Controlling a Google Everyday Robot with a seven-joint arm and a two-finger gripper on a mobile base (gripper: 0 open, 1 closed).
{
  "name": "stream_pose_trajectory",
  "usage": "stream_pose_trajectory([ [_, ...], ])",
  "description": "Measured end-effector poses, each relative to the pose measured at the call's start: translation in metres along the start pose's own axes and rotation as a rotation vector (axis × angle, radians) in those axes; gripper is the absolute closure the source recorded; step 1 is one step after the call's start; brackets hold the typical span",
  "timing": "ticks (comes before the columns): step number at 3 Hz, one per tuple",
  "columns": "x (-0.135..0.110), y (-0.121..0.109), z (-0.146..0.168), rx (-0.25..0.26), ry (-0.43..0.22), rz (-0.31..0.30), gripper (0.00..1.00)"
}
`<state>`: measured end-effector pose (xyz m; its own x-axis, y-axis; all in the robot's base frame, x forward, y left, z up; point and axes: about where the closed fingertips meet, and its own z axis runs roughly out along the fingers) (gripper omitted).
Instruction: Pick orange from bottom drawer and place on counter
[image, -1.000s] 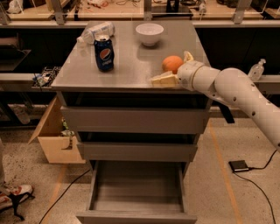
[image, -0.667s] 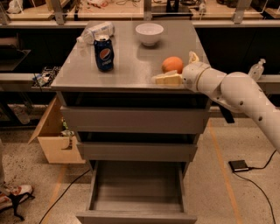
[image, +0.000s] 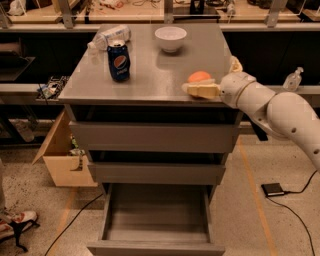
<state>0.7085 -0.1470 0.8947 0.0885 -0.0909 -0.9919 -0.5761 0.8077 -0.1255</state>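
The orange (image: 199, 76) rests on the grey counter (image: 150, 70), near its right front corner. My gripper (image: 212, 77) reaches in from the right at counter height and is open. One cream finger (image: 200, 90) lies just in front of the orange, and the other shows behind and to the right of it. The fingers do not close on the fruit. The bottom drawer (image: 157, 220) is pulled out below and its inside looks empty. The two drawers above it are shut.
A lying plastic bottle (image: 111, 36) and a white bowl (image: 170, 38) stand on the counter's back half, and a Pepsi can nearer the front on the left. A cardboard box (image: 62, 155) sits on the floor to the left. A small black device with a cable (image: 273, 189) lies on the floor to the right.
My gripper and wrist have drawn back slightly to the right along the counter's front edge. The orange has moved slightly toward the counter's front edge.
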Motion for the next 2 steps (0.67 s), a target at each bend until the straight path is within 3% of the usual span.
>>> stream_pose_trajectory([
  [2,0.006,-0.022,-0.031,0.078,-0.035,0.045,0.0],
])
